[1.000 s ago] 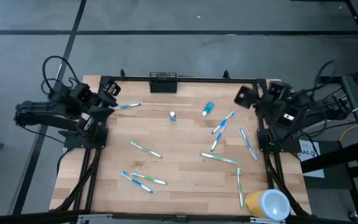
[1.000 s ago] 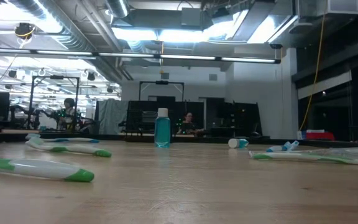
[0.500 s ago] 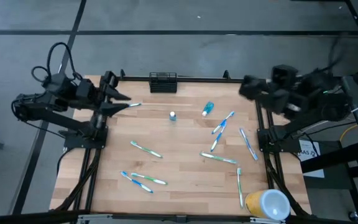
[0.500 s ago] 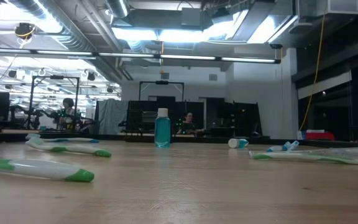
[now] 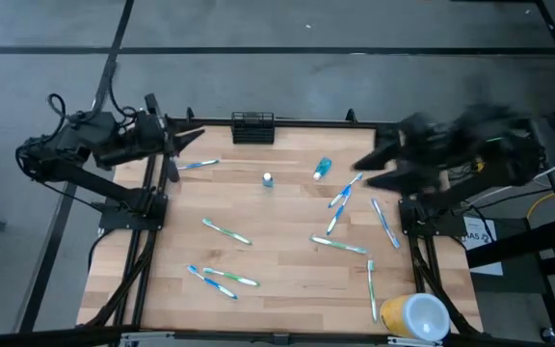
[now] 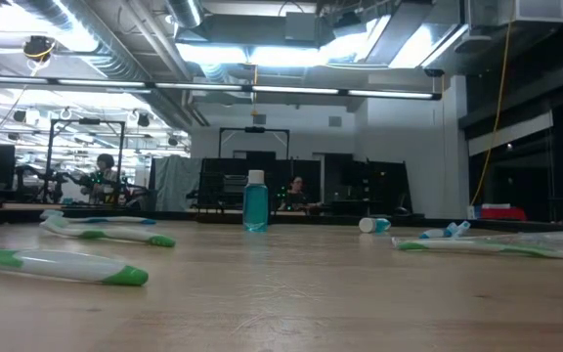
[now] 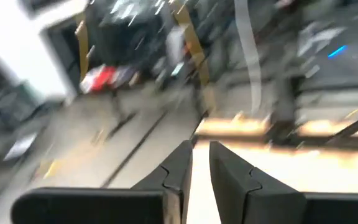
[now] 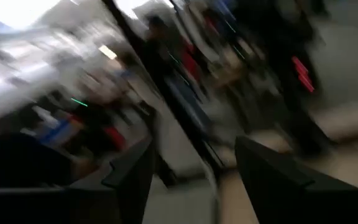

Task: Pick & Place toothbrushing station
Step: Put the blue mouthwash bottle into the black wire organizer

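The left arm is reaching in level over the surface's (image 5: 277,289) far left corner, its tool (image 5: 187,138) pointing inward with the fingers (image 7: 179,171) nearly together, a thin gap showing and nothing between them. The right arm is stretching in over the far right corner, blurred; its tool (image 5: 366,167) is standing wide apart and empty.

The black mesh caddy (image 5: 252,126) is sitting at the middle of the far edge, upright, apart from both tools.

I am counting nine toothbrushes: one (image 5: 196,164) near the far left corner just beside the left tool, one (image 5: 225,230) left of centre, two (image 5: 222,279) close together by the near edge, and five (image 5: 355,217) scattered along the right side. One blue bottle (image 5: 322,169) is lying past the centre, another standing (image 5: 268,179) beside it. One yellow-and-white cup (image 5: 414,316) is standing at the near right corner.
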{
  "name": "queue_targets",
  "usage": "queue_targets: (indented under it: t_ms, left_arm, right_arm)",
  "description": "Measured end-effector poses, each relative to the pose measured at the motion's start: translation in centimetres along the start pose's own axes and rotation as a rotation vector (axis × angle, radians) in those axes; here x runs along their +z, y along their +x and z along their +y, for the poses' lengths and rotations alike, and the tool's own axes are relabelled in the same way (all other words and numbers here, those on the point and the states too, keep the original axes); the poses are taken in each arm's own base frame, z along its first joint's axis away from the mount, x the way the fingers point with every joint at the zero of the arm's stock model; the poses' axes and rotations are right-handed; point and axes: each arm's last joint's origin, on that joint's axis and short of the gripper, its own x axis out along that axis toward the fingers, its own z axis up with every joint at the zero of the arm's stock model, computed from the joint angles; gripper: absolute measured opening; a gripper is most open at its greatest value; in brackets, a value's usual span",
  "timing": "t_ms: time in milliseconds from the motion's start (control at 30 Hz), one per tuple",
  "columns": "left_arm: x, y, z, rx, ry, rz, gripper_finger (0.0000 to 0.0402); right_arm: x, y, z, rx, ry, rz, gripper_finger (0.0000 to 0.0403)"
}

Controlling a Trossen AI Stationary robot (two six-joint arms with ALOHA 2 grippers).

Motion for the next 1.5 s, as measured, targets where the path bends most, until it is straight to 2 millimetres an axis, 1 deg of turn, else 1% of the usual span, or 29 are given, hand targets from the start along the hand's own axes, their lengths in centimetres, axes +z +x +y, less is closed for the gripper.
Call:
queue_targets:
  t_ms: [100, 167, 233, 300, 367, 467, 567, 667, 767, 867, 967, 1033, 1167, 1300, 1333, 1400, 1500]
  left_arm:
    - [-2.0, 0.5, -0.5, 0.032, 0.011, 0.195, 0.0048]
    - [-3.2, 1.3, -1.1, 0.039, 0.017, 0.317, 0.0051]
    - [-4.1, 2.5, -1.7, 0.1, 0.003, 0.412, 0.0057]
    - [-4.9, 3.6, -2.1, 0.193, -0.126, 0.473, 0.0066]
    - [-5.6, 4.3, -2.2, 0.266, -0.287, 0.534, 0.0074]
    - [-7.0, 5.6, -3.0, 0.375, -0.45, 0.648, 0.0081]
    - [-7.9, 6.6, -4.8, 0.43, -0.533, 0.696, 0.0081]
    - [-8.7, 7.8, -6.6, 0.461, -0.557, 0.727, 0.0084]
    - [-9.5, 8.9, -8.1, 0.487, -0.571, 0.754, 0.0095]
    - [-9.7, 9.7, -8.8, 0.497, -0.622, 0.742, 0.0113]
    - [-9.7, 11.4, -8.7, 0.426, -0.642, 0.754, 0.0131]
    - [-10.1, 13.2, -8.6, 0.343, -0.648, 0.798, 0.0137]
    - [-12.3, 17.4, -8.5, 0.279, -0.731, 0.8, 0.0131]
    - [-14.8, 20.3, -8.0, 0.349, -0.757, 0.845, 0.0122]
    - [-15.4, 20.8, -8.0, 0.376, -0.778, 0.857, 0.0123]
    - [-15.9, 21.6, -7.9, 0.411, -0.838, 0.847, 0.013]
    - [-16.2, 22.3, -8.0, 0.449, -0.894, 0.805, 0.0151]
  right_arm:
    - [-1.9, 1.0, -2.8, -0.225, 0.068, 0.232, 0.0228]
    - [-2.5, 1.1, -4.0, -0.301, 0.091, 0.329, 0.0228]
    - [-3.1, 1.6, -5.1, -0.36, 0.094, 0.413, 0.0228]
    - [-3.7, 2.3, -6.1, -0.42, 0.088, 0.486, 0.0228]
    - [-4.3, 2.6, -6.9, -0.482, 0.095, 0.556, 0.0228]
    - [-5.4, 3.4, -8.0, -0.626, 0.108, 0.644, 0.0228]
    - [-6.2, 4.0, -8.9, -0.756, 0.114, 0.696, 0.0228]
    - [-6.6, 3.7, -9.2, -0.873, 0.097, 0.714, 0.0228]
    - [-6.7, 2.5, -8.9, -1.008, 0.079, 0.68, 0.0228]
    - [-6.3, 0.7, -7.7, -0.991, 0.096, 0.603, 0.0228]
    - [-6.2, -1.2, -6.5, -0.955, 0.084, 0.553, 0.0228]
    - [-6.2, -2.6, -5.8, -0.923, 0.054, 0.536, 0.0228]
    - [-6.3, -5.5, -4.7, -0.822, 0.06, 0.519, 0.0228]
    - [-6.2, -7.8, -3.9, -0.733, 0.058, 0.505, 0.0228]
    - [-6.2, -8.4, -3.8, -0.719, 0.058, 0.495, 0.0228]
    - [-6.0, -9.4, -3.7, -0.7, 0.058, 0.473, 0.0228]
    - [-6.0, -10.3, -3.6, -0.684, 0.058, 0.454, 0.0228]
